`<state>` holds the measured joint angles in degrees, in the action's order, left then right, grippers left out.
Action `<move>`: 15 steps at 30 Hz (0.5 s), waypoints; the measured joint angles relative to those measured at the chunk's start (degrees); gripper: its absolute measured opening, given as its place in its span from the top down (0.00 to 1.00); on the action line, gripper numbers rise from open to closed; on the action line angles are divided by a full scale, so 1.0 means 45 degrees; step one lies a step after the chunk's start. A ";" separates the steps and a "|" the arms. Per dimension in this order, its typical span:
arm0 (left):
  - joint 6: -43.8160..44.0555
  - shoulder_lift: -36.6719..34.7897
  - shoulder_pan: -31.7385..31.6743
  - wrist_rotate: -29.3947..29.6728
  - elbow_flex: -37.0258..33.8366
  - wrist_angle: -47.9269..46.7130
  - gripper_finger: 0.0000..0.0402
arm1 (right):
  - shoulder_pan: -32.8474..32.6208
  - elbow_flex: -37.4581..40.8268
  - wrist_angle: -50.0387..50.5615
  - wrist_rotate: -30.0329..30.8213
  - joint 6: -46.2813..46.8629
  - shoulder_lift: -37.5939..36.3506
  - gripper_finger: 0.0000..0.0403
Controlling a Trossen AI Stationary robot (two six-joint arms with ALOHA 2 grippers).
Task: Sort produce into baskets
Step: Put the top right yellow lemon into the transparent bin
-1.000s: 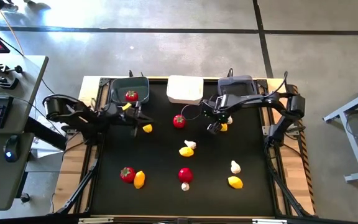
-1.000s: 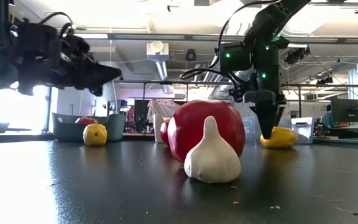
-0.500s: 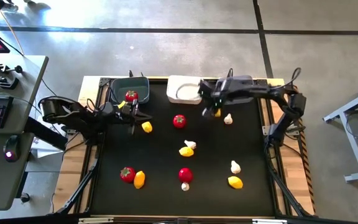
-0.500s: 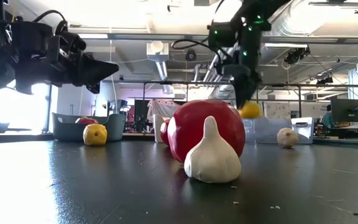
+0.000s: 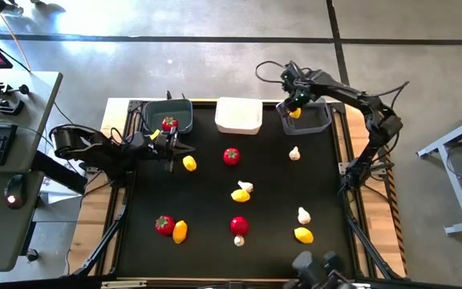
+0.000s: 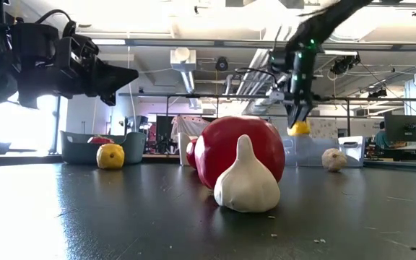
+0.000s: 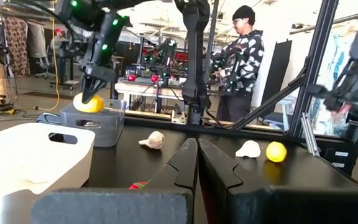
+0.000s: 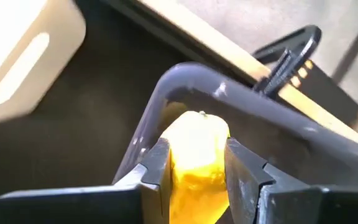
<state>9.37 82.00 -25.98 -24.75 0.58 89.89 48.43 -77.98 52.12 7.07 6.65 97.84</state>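
Observation:
My right gripper is shut on a yellow lemon and hangs over the right dark grey basket at the table's far edge. The white basket stands in the middle. The left grey basket holds a tomato. My left gripper is shut and empty, level above the table just near of the left basket, beside a lemon. Tomatoes, lemons and garlic bulbs lie loose on the black mat. My right gripper pinches the lemon's two opposite sides between its two fingers. The fingers come from above, pointing down. The lemon is lifted clear, above the basket's rim, as the low view also shows.
Loose on the mat: a tomato, a garlic bulb, a lemon with garlic, a tomato and lemon, a tomato with garlic, a garlic and a lemon. A person stands beyond the table.
My right gripper has lifted the lemon off the mat and carried it up and toward the far edge, first toward the white basket, then right, over the right grey basket. The garlic bulb beside the lemon stays on the mat.

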 joint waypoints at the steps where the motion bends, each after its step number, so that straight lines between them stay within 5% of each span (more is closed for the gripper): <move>1: -0.0001 0.0000 0.0000 0.0009 0.0000 0.0000 1.00 | 0.0197 0.0216 -0.0399 -0.0318 -0.0019 0.0000 0.78; 15: 0.0060 0.0000 -0.0349 0.0014 0.0000 -0.0005 1.00 | 0.1252 0.1791 -0.2776 -0.1786 0.0559 0.0000 0.78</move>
<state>9.64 82.00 -27.55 -24.69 0.58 89.86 54.07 -69.92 39.63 -0.97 9.16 97.84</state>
